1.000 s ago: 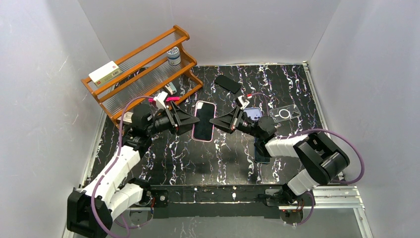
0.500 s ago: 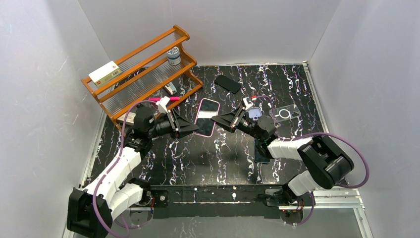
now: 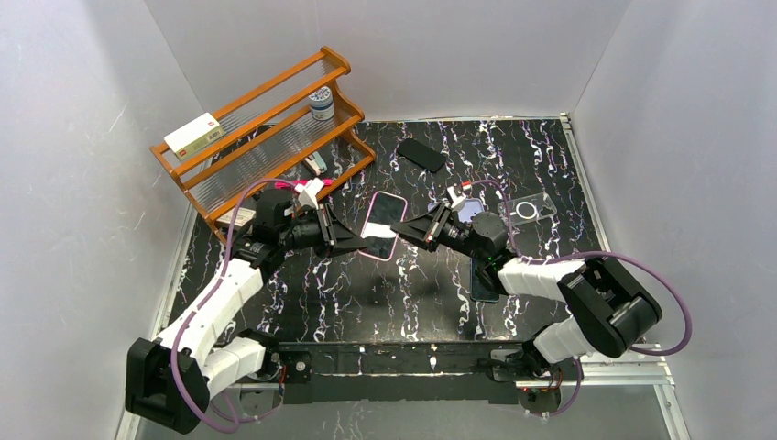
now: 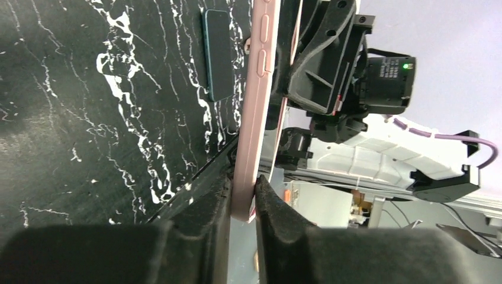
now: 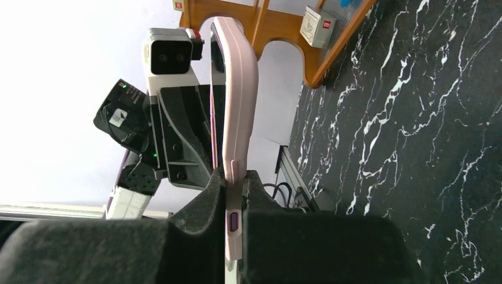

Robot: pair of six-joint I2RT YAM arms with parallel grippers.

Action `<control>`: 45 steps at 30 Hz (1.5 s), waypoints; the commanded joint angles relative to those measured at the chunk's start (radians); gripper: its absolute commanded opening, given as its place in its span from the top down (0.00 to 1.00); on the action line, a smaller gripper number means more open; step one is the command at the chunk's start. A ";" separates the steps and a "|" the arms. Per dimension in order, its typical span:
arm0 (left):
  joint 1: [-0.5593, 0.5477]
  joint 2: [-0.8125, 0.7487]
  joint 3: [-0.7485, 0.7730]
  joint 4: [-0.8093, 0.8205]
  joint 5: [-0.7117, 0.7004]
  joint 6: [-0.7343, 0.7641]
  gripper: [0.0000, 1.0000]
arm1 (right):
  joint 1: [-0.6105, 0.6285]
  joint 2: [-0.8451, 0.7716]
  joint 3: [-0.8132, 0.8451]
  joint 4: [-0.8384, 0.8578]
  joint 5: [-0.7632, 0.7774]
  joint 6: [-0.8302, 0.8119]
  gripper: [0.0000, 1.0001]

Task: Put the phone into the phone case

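pink phone (image 3: 383, 214) was held over the worktop's middle | left gripper (image 3: 365, 240) was clamped on its left side | right gripper (image 3: 405, 227) was clamped on its right side

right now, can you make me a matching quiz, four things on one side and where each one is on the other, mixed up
Things
1. pink-rimmed phone with a dark screen
2. clear plastic phone case with a white ring
3. white rectangular box
4. flat black rectangular slab

Places
A. on the top shelf of the orange wooden rack
B. flat on the black marbled table, near the back wall
C. clamped at opposite edges by the left tool and the right tool
D. flat on the table, on the right side, beyond the right arm

Pairs: 1-C, 2-D, 3-A, 4-B
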 commanded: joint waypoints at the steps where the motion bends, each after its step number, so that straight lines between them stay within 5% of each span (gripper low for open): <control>1: 0.005 0.001 0.031 -0.127 -0.066 0.068 0.78 | -0.007 -0.058 0.049 0.022 -0.027 -0.080 0.99; 3: 0.004 0.000 0.042 -0.127 -0.079 0.063 0.60 | -0.007 -0.061 0.049 0.021 -0.055 -0.087 0.99; 6: 0.004 0.011 0.068 -0.108 -0.087 0.048 0.48 | -0.007 -0.060 0.050 0.020 -0.121 -0.095 0.99; 20: 0.003 0.111 0.082 0.070 -0.049 -0.028 0.44 | -0.007 -0.088 0.023 -0.008 -0.240 -0.118 0.99; 26: 0.003 0.137 0.087 0.112 -0.068 -0.012 0.50 | -0.007 -0.078 0.032 -0.009 -0.279 -0.122 0.99; 32: -0.012 0.180 0.074 0.116 -0.090 0.019 0.71 | -0.005 -0.045 0.041 -0.036 -0.316 -0.136 0.99; 40: -0.106 0.243 0.062 0.149 -0.096 0.032 0.79 | -0.006 -0.034 0.020 -0.044 -0.317 -0.159 0.99; 45: -0.135 0.238 0.048 0.163 -0.159 0.006 1.00 | -0.006 -0.015 0.016 -0.035 -0.317 -0.162 0.99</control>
